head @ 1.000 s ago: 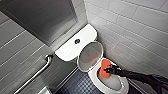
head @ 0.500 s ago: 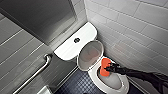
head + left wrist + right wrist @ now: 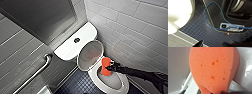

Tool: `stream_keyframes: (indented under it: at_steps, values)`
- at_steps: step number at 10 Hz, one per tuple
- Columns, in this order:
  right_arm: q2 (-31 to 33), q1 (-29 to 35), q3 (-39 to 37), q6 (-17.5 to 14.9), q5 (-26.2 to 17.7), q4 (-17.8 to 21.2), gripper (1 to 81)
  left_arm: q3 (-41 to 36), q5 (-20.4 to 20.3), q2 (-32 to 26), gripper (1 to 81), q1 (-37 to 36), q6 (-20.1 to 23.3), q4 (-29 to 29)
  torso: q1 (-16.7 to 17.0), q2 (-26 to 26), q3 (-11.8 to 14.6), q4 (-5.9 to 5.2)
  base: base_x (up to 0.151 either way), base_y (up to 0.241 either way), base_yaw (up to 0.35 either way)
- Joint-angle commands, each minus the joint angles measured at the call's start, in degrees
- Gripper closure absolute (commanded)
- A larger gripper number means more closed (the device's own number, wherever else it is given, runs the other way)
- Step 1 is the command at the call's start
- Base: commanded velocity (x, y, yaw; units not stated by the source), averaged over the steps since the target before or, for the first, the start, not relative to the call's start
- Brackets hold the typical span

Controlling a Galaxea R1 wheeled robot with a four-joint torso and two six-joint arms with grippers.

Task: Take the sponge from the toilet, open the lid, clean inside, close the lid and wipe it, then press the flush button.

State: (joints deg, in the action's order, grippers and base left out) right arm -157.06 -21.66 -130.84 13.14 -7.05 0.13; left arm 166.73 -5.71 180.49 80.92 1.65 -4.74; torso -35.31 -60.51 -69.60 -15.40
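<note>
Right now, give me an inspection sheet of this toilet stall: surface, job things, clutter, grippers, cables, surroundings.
Surface: dark blue tiled floor.
Job's things: toilet with lid raised against the cistern; orange sponge over the back of the bowl; flush button on the cistern top.
Clutter: nothing seen.
Grippers: right gripper shut on the sponge.
Cables: blue cable looped over the robot's dark base.
Surroundings: white tiled wall, metal grab bar, grey panel behind the cistern.
</note>
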Motion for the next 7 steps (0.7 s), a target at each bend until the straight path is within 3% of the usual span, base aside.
stream_keyframes:
  at_steps: [1,7]
  values:
    - [1.37,5.88,-1.25,2.33,-0.6,1.54,81.1,0.7,5.53,-1.01,1.0,2.89,0.2,0.08,0.0,0.0,0.0,0.0,0.0,0.0,0.0]
    - [18.95,4.82,20.81,4.52,-0.16,1.45,81.1,-0.88,5.53,-0.66,1.0,2.89,0.29,-0.27,0.0,0.0,0.0,0.0,0.0,0.0,0.0]
